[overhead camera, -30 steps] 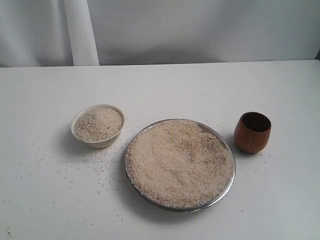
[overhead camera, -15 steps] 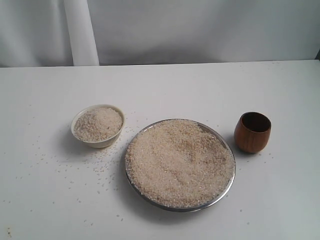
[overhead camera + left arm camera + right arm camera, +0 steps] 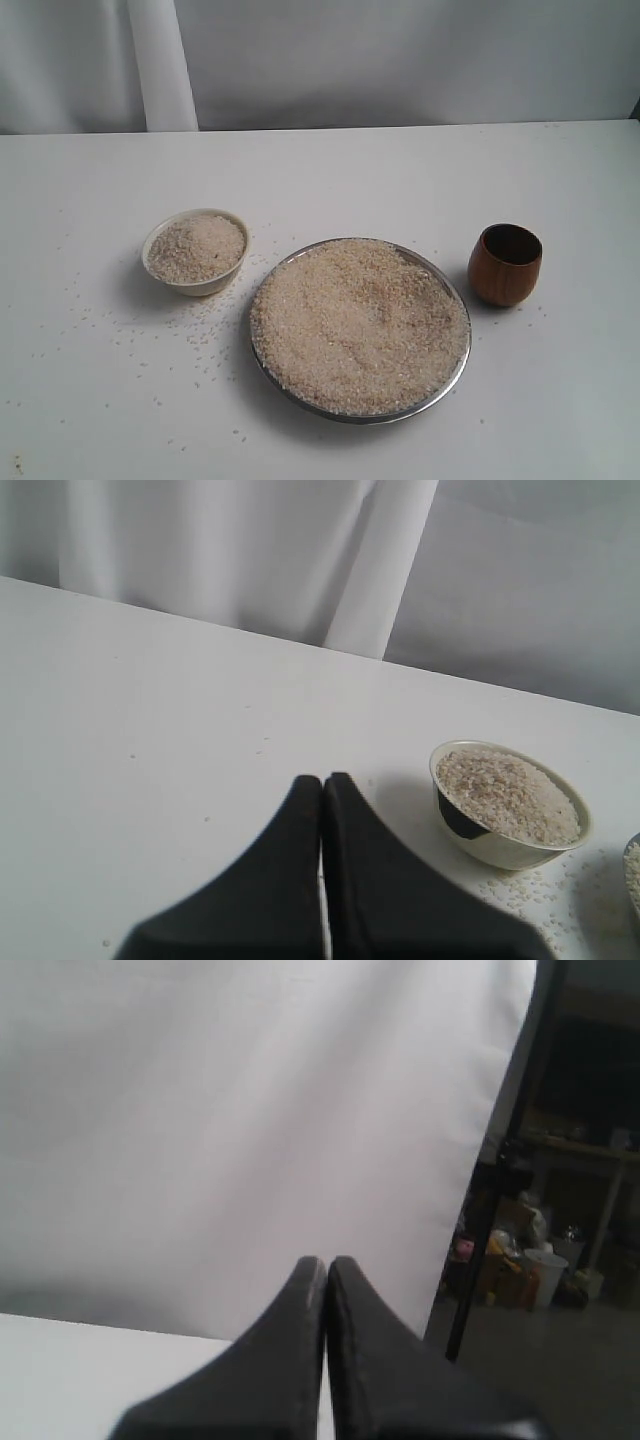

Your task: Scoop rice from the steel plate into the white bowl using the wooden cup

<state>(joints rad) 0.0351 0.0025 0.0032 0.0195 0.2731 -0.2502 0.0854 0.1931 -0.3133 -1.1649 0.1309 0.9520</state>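
The steel plate [image 3: 452, 378] lies at the table's middle front, heaped with rice [image 3: 358, 322]. Left of it stands the white bowl [image 3: 197, 283], filled with rice nearly to its rim; it also shows in the left wrist view as the white bowl [image 3: 500, 845]. The wooden cup [image 3: 505, 266] stands upright and alone to the right of the plate. Neither arm appears in the exterior view. My left gripper [image 3: 322, 779] is shut and empty, a short way from the bowl. My right gripper [image 3: 326, 1260] is shut and empty, facing the curtain off the table's edge.
Loose rice grains [image 3: 205, 330] are scattered on the white table [image 3: 330, 180] around the bowl and left of the plate. A white curtain [image 3: 400, 60] hangs behind. Shelving and clutter [image 3: 560, 1250] show beyond the curtain's edge in the right wrist view.
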